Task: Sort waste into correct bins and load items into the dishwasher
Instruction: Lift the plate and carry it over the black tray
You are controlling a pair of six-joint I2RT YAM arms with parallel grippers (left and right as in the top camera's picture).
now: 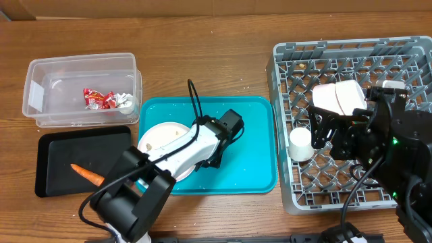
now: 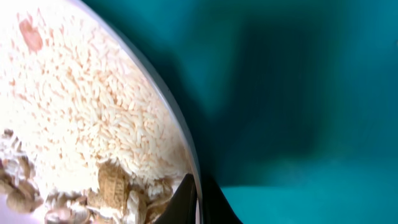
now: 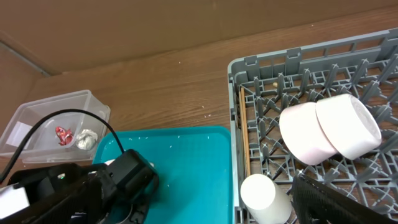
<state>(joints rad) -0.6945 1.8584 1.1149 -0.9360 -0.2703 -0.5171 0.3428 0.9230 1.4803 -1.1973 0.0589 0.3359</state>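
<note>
Your left gripper (image 2: 200, 202) straddles the plate (image 1: 158, 135) rim on the teal tray (image 1: 253, 177), the jaws are clamped, but a loose hold would tip it, spilling food scraps (image 2: 112, 182) short of the black tray (image 1: 61, 145)

A: Your left arm (image 1: 189, 150), entry one?
B: White shell on the long link, black joint housings, a black cable (image 1: 192, 101) looping over the wrist. Left gripper (image 2: 200, 204): dark fingers.
A: Your right arm (image 1: 385, 152)?
B: Black housings throughout; one small green light (image 1: 393, 141) on the wrist, a white patch (image 1: 390, 86) at the top.
</note>
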